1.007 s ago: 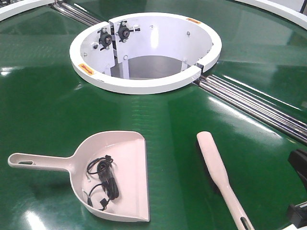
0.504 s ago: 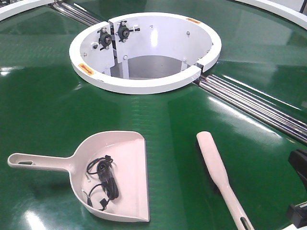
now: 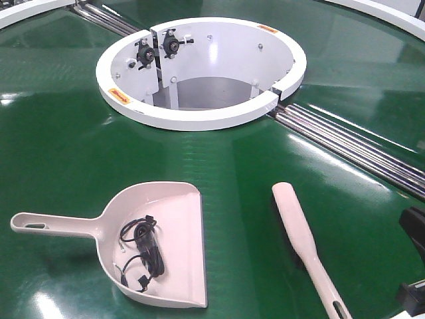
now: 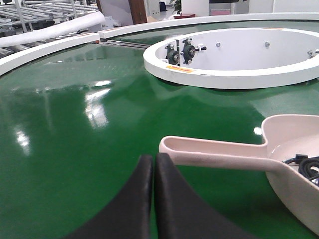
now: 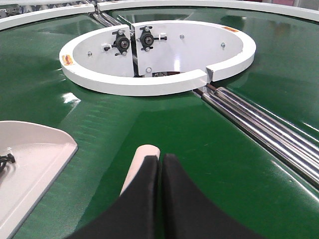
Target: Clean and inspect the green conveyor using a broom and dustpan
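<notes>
Slipping off the bottom edge, the broom (image 3: pixel 305 246) hides its handle tip, bristles barely visible beneath. Right gripper (image 5: pixel 160 164) hangs over its head, fingers pressed together, holding nothing; left gripper (image 4: pixel 153 164) likewise closed and empty by the dustpan (image 3: pixel 156 242) handle. Open green conveyor (image 3: pixel 60 146) surrounds both. A tangled black cable (image 3: pixel 141 251) lies inside the pan
</notes>
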`<move>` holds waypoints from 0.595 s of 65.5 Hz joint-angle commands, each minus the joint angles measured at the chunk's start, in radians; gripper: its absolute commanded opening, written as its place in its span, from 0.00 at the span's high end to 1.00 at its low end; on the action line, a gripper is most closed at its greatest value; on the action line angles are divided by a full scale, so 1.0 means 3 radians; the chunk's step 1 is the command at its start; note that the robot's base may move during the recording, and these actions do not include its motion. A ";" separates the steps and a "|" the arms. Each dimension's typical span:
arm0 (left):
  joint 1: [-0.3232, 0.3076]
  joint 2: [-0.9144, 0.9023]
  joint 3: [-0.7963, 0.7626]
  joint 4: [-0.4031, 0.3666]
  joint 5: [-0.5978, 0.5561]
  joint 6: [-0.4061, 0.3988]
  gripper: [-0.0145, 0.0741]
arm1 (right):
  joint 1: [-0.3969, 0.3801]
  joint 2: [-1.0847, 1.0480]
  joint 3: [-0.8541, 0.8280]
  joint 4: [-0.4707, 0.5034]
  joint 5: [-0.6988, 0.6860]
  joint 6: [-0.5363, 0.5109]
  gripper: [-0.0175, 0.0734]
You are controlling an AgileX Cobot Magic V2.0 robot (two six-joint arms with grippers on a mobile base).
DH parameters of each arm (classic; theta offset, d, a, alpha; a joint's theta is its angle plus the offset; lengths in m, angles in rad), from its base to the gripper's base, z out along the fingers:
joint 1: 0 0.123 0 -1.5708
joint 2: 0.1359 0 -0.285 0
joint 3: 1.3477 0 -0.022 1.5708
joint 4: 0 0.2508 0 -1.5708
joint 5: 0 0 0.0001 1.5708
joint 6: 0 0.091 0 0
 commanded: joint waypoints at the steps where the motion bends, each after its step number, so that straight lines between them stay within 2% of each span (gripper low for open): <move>1: 0.0002 -0.0051 0.0076 -0.0026 -0.0228 -0.0023 0.86 | -0.0015 0.0018 -0.0089 0.0001 -0.0250 -0.0025 0.81; 31: 0.0002 -0.0051 0.0076 -0.0026 -0.0228 -0.0023 0.86 | -0.0022 0.0018 -0.0089 -0.0006 -0.0372 -0.0038 0.81; 39: 0.0002 -0.0051 0.0076 -0.0026 -0.0228 -0.0023 0.86 | -0.0208 0.0018 -0.0089 -0.0003 -0.0350 0.0038 0.81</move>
